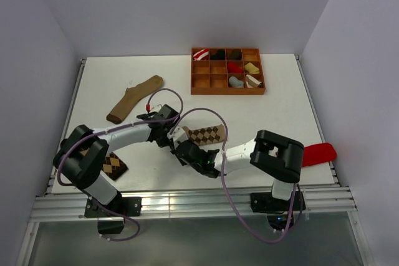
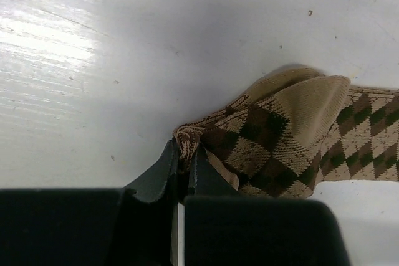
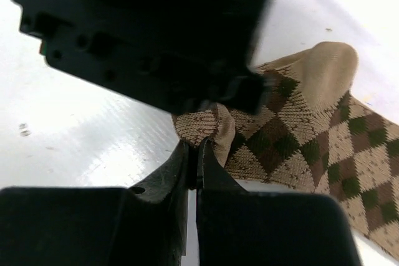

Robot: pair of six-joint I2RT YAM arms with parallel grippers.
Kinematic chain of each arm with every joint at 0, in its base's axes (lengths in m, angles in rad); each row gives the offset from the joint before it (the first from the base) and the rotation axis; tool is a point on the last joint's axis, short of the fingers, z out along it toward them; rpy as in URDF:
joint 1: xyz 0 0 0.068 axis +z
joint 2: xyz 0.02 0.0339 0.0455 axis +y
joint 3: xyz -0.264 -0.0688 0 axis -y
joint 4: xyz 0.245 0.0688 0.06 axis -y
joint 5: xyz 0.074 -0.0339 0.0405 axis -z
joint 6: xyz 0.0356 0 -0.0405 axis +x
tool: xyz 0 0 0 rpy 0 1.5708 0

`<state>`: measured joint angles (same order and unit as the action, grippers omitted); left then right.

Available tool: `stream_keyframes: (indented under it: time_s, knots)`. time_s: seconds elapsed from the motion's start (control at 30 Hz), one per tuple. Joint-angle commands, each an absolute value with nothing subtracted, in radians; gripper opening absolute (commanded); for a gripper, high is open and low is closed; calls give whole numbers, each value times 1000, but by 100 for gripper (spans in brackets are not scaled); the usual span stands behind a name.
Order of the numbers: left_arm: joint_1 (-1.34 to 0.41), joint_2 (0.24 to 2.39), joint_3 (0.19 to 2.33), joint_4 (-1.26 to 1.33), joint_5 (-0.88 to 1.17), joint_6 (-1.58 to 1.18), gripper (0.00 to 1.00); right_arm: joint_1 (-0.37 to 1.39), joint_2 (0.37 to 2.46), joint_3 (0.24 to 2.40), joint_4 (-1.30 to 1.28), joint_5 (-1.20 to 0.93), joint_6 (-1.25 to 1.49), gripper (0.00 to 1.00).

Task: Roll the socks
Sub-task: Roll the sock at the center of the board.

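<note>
Jaws are pinching shut on fabric: I am seeing left gripper and right gripper each clamping the lighter argyle sock, lying mid-frame in the top view.

Lighter argyle sock flat mid-table, one end bunched; darker argyle sock at near left
</note>
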<state>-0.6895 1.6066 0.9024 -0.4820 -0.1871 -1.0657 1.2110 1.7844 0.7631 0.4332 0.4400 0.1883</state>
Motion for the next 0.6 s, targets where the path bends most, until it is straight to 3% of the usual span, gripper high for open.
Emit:
stream_keyframes:
  time_s: [0.0,0.2,0.3,0.47,0.57]
  knots:
    - [-684,1586,835,-546,-170,-1092,4,1166,1753,730,393,252,225,0]
    - [-669,1511,787,-508,-175,-1124,10,1123,1735,749,348,71,273,0]
    - [-669,1496,799,-466,-163,-1141,18,1085,1735,759,316,-10,310,0]
    - [-667,1464,834,-431,-183,-1163,37,1003,1726,750,305,-138,397,0]
    - [-667,1416,828,-394,-210,-1186,55,939,1729,747,290,-207,449,0]
